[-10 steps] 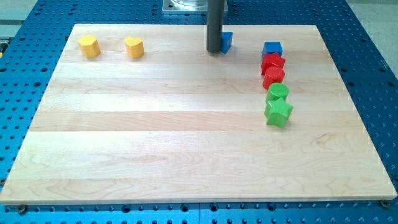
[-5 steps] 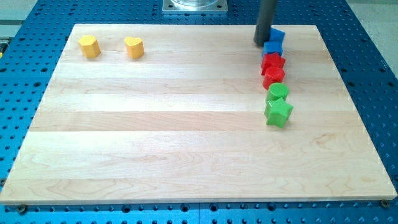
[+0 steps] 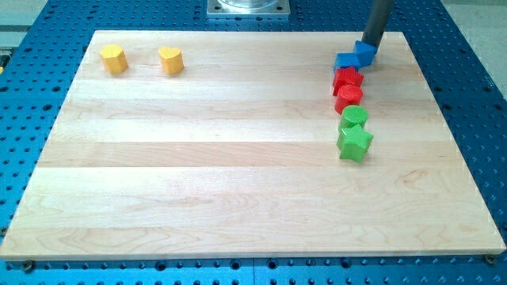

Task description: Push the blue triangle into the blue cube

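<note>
The blue triangle (image 3: 365, 54) sits touching the blue cube (image 3: 346, 61), on the cube's upper right. My tip (image 3: 371, 45), a bare rod with no jaws, rests against the triangle's right side. The push looks finished; next I'd judge only backing away remains.

Looks like a robotics lab: wooden board (image 3: 238, 158) on a blue perforated bench (image 3: 475, 95), metal arm base (image 3: 248, 7) at the view's top, small coloured blocks.
</note>
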`<state>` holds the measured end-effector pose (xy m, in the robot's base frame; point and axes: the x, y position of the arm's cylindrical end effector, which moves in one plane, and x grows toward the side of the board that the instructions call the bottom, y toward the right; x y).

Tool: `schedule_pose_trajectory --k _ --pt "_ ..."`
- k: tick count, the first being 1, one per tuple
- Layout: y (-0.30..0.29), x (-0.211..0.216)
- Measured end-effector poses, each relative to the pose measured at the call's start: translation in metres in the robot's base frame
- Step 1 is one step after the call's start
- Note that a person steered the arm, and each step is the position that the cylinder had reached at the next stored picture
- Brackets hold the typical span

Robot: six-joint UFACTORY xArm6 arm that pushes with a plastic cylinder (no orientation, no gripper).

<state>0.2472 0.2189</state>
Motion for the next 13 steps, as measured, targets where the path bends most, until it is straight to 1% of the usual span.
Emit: schedule_pose_trajectory --k 1,2,3,4,5,10,11,13 --pt "0.037 0.003" --pt "0.055 0.015" --pt "0.044 0.023" --pt "0.02 0.023" --pt "0.009 0.023" --pt "-0.003 0.022" --pt "-0.004 0.015" --pt "-0.024 0.011"
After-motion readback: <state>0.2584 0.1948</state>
